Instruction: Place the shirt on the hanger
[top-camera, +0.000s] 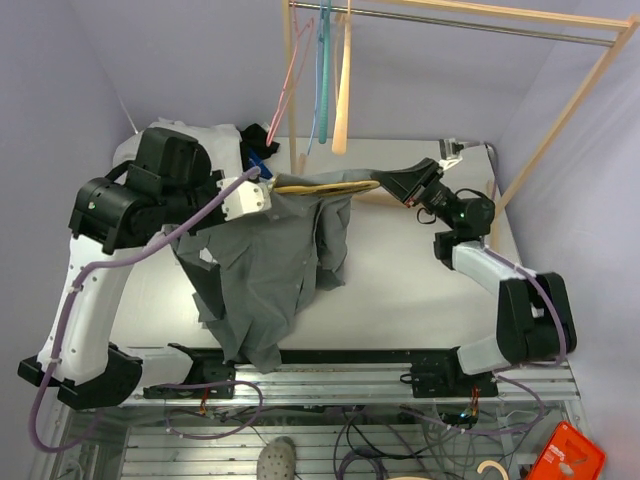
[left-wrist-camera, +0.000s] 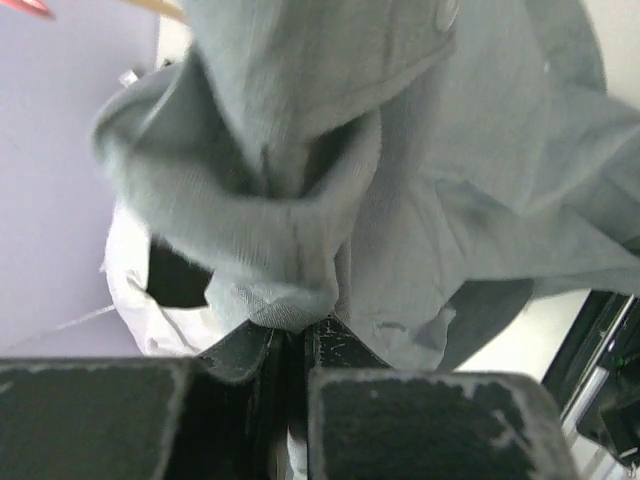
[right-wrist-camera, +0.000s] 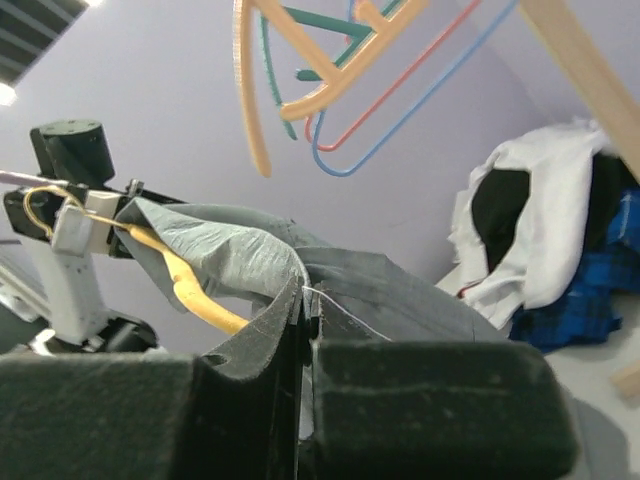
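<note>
The grey shirt (top-camera: 268, 262) hangs in a bunch from the two grippers down to the table's front edge. The yellow hanger (top-camera: 322, 185) lies roughly level between the grippers, with the shirt's top edge draped over it. It also shows in the right wrist view (right-wrist-camera: 190, 292), its hook (right-wrist-camera: 36, 208) at the left gripper. My left gripper (top-camera: 258, 190) is shut on a fold of shirt (left-wrist-camera: 300, 230); I cannot tell whether it also holds the hanger. My right gripper (top-camera: 403, 186) is shut on the shirt's edge (right-wrist-camera: 250, 262) beside the hanger's far end.
A wooden rack (top-camera: 560, 130) stands over the back of the table with pink, teal and cream hangers (top-camera: 322, 70) on its rail. A pile of white, dark and blue clothes (top-camera: 235, 140) lies at the back left, also in the right wrist view (right-wrist-camera: 545, 235).
</note>
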